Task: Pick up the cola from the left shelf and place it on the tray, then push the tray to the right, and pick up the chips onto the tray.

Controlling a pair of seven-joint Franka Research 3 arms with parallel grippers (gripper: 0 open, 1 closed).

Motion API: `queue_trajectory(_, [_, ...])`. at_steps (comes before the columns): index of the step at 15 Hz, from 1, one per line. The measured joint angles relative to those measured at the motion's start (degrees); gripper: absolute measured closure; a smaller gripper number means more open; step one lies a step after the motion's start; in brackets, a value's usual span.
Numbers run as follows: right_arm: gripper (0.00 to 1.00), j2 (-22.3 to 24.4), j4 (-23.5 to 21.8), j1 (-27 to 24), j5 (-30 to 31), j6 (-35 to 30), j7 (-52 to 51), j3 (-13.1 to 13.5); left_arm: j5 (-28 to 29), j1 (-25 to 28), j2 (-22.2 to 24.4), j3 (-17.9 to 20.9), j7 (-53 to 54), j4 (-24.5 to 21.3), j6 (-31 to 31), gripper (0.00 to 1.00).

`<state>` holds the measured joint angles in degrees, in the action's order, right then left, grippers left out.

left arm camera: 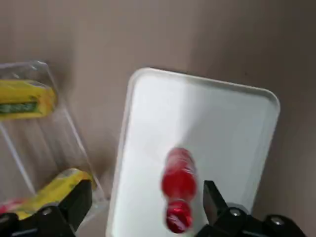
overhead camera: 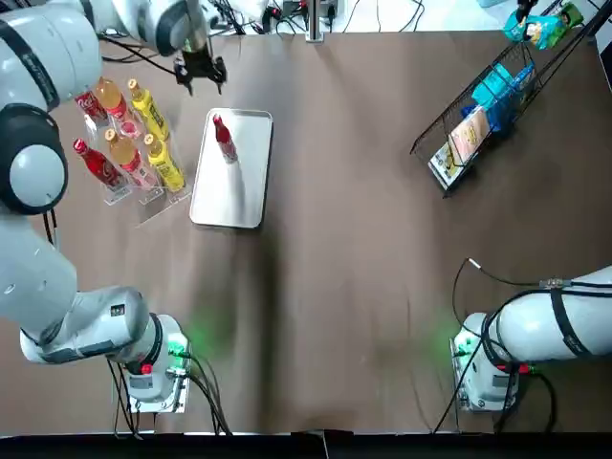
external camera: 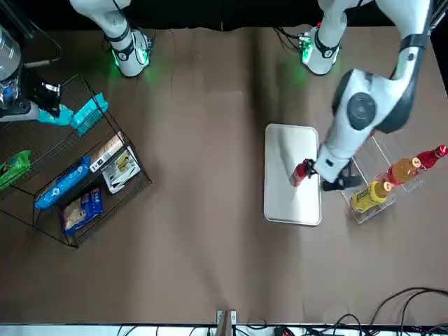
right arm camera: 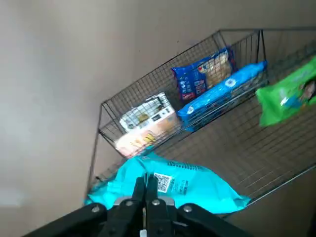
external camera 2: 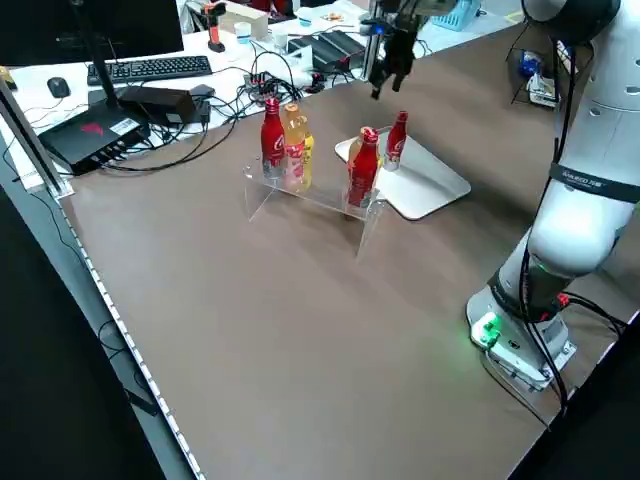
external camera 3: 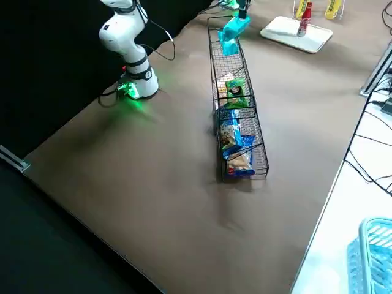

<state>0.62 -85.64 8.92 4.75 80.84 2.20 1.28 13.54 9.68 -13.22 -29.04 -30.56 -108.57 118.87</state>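
A red cola bottle [overhead camera: 225,140] stands upright on the white tray [overhead camera: 234,196], beside the clear bottle shelf [overhead camera: 129,153]. My left gripper [overhead camera: 201,73] hangs open well above the bottle and apart from it. In the left wrist view the cola [left arm camera: 177,186] shows below, between the spread fingers [left arm camera: 75,201]. From the left side the left gripper [external camera 2: 390,55] is clearly higher than the cola [external camera 2: 397,135]. My right gripper [right arm camera: 146,190] is shut on a teal chips bag [right arm camera: 173,183], held over the wire basket [overhead camera: 478,115] at the far right.
The shelf holds several more red and yellow bottles [overhead camera: 158,143]. The wire basket [external camera: 70,182] leans at an angle with several snack packs [external camera: 66,183] in it. A wide stretch of brown table [overhead camera: 354,239] lies between tray and basket. Cables run along the far edge.
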Motion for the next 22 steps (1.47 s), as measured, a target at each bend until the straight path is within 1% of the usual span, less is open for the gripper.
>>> queue_trajectory(3, [0.96,0.0,0.5,1.8,-1.6,0.0,10.1,0.0,0.0,4.0,-0.3,0.0,6.7,0.3,-1.0,0.0])
queue_trajectory(5, [0.96,0.0,1.1,3.9,-1.7,0.0,14.1,-0.1,0.0,5.1,-1.7,0.1,9.2,-0.2,-1.0,0.01])
queue_trajectory(7, [0.96,0.0,1.3,6.3,-1.7,0.0,19.8,-0.1,0.0,5.3,-4.4,0.1,9.8,-1.0,-0.4,0.04])
queue_trajectory(9, [0.96,-0.3,1.3,8.2,-1.9,0.0,24.9,-0.2,0.0,5.5,-7.5,0.1,9.9,-2.3,2.7,0.07])
queue_trajectory(11, [0.96,-1.1,1.2,9.6,-3.4,0.0,28.8,-0.2,0.0,6.1,-10.5,0.1,9.9,-3.4,4.9,0.1])
queue_trajectory(12, [0.96,-2.3,1.2,10.1,-5.9,0.5,33.4,-0.2,0.0,6.9,-13.1,0.2,10.7,-3.9,6.0,0.27])
queue_trajectory(13, [0.96,-3.1,1.2,10.3,-6.7,1.0,34.7,-0.2,0.4,7.2,-14.0,0.2,11.1,-4.0,6.4,0.29])
queue_trajectory(17, [0.96,-6.4,1.2,11.6,-9.6,2.2,39.4,-0.2,3.4,8.8,-16.2,0.2,11.3,-4.2,6.7,0.31])
queue_trajectory(19, [0.96,-7.5,1.2,12.2,-11.4,3.2,40.7,-0.2,3.7,9.1,-17.3,0.2,11.5,-4.6,8.3,0.34])
queue_trajectory(20, [0.96,-8.1,1.2,12.2,-13.0,3.3,41.2,-0.2,3.7,9.1,-17.8,0.2,11.5,-4.9,9.5,0.34])
queue_trajectory(21, [0.96,-8.9,1.2,12.2,-14.3,3.3,41.7,-0.2,3.8,9.0,-18.4,0.2,11.5,-5.0,10.3,0.38])
queue_trajectory(22, [0.96,-9.7,1.2,12.2,-15.2,3.4,42.2,-0.1,4.3,9.0,-18.9,0.2,11.5,-5.2,10.9,0.4])
